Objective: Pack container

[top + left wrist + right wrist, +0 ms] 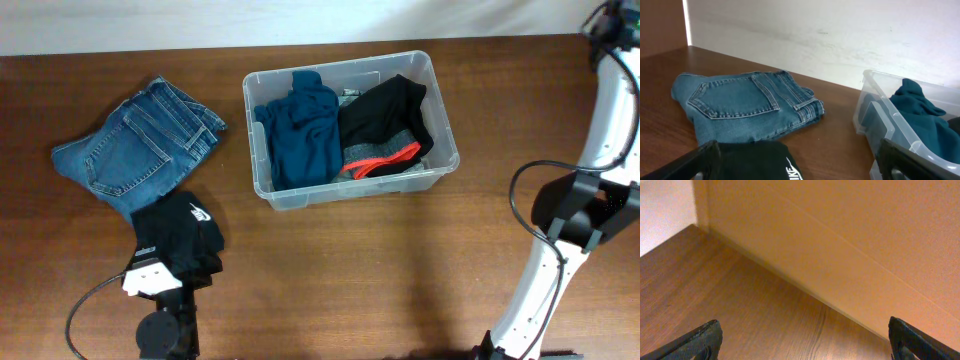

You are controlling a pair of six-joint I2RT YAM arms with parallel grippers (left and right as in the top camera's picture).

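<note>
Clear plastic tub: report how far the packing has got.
Done: a teal top and a black garment with an orange-red band lie inside the clear rectangular plastic tub. In hand: nothing gripped; the left gripper stands open at the folded black garment with a white logo, the right gripper open over the wooden table. Left: that black garment and the folded blue denim jeans, both outside the tub.

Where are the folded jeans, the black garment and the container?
jeans [138, 150]: overhead view, on the back pocket.
black garment [178, 235]: overhead view, middle of the fabric.
container [340, 190]: overhead view, on its near wall.
</note>
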